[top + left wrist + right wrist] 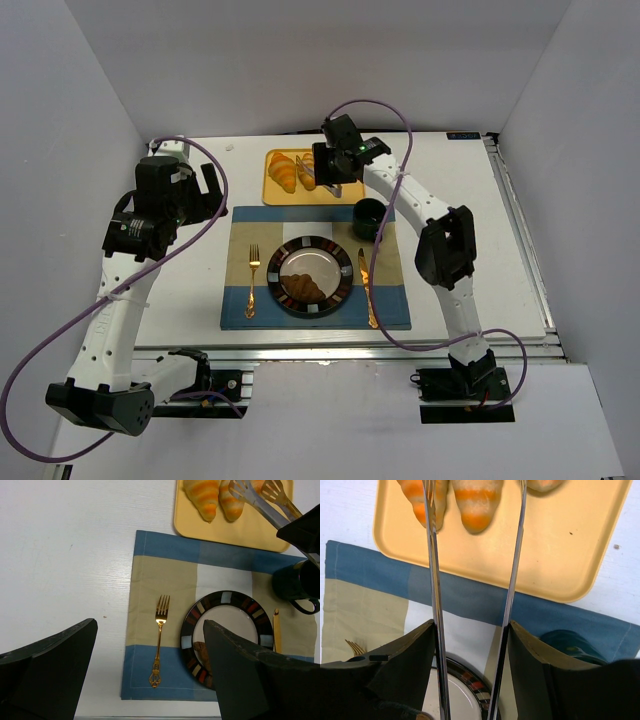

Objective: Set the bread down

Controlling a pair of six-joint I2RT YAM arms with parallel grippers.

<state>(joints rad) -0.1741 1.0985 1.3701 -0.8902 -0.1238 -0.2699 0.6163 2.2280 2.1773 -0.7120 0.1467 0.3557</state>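
**Tongs over the tray, one croissant on the plate**

One croissant (308, 290) lies inside the plate (345, 270), toward its near side. The rest of the bread is on the yellow tray (300, 196), which sits on the table just beyond the plate's far edge. In the right wrist view, a left-hand croissant (417, 500) and a middle croissant (475, 505) lie side by side on the tray. A third piece (545, 484) shows only at the top edge of that view.

The metal tongs (515, 555) reach out over the tray with their two arms apart. One arm crosses the left-hand croissant and the middle croissant shows between the arms. Whether the tips touch any bread cannot be told. The right gripper (470, 630) is clamped on the tongs, one finger pressed against the outside of each arm, and it hangs beyond the far side of the plate.

The plate rests on a blue and tan placemat (240, 300). A gold fork (253, 280) lies to the plate's left and a gold knife (367, 290) to its right, both on the mat. A dark green mug (370, 217) stands at the plate's far right, near the tray's right corner.

The left gripper (205, 188) hangs well to the plate's left and farther back, above bare table. Its jaws are wide apart and hold nothing.
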